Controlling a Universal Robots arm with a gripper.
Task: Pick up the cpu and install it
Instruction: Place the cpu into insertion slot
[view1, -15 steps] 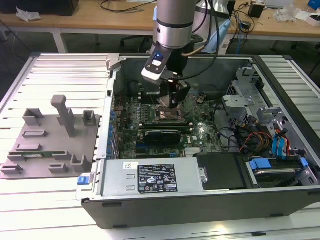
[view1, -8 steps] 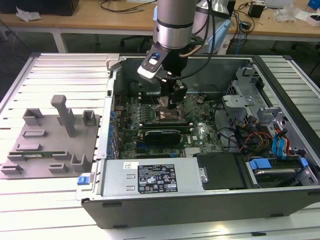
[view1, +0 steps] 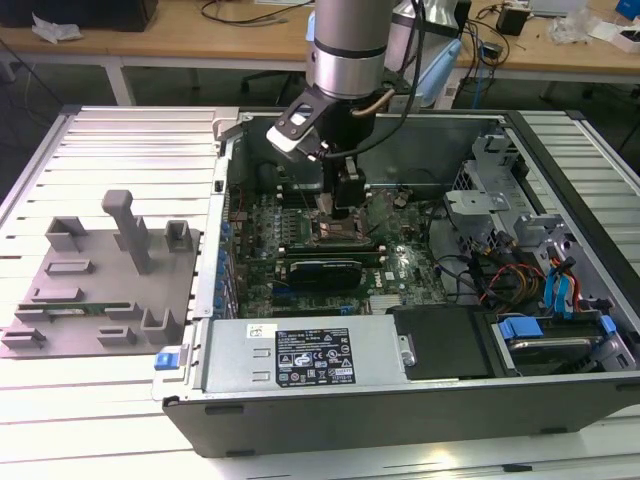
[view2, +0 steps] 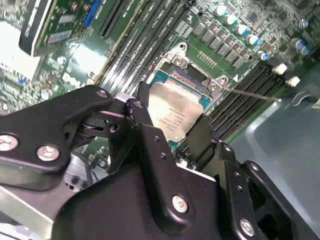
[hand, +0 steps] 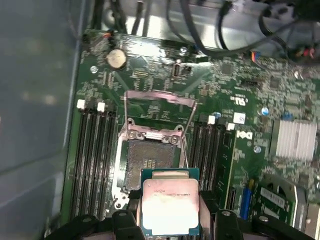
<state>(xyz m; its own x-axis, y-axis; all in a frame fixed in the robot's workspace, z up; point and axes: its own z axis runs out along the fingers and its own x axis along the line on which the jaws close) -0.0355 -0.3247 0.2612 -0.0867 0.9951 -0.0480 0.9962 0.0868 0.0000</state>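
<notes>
Jaws are clamped on opposite edges of the cpu (hand: 170, 200), and the gripper (hand: 172, 225) carries it silver face up. The chip sits over the near edge of the socket (hand: 150, 160), not yet centred; contact cannot be told. Beyond the socket, its hinged frame (hand: 159, 107) stands open. The pick looks done and placing is in hand. The next move likely calls for squaring the chip to the socket and a gentle descent.

My gripper (hand: 169, 221) is matte black with silvery screw heads. The cpu (hand: 169, 200) has a pale silvery top with dark fine print and a green rim. The motherboard (hand: 150, 85) is deep green, speckled with tiny pale parts; its socket (hand: 149, 160) is dark inside a silvery frame. The tray (view1: 100, 285) is flat grey, the heatsink (hand: 295, 141) pale with fine ribs
</notes>
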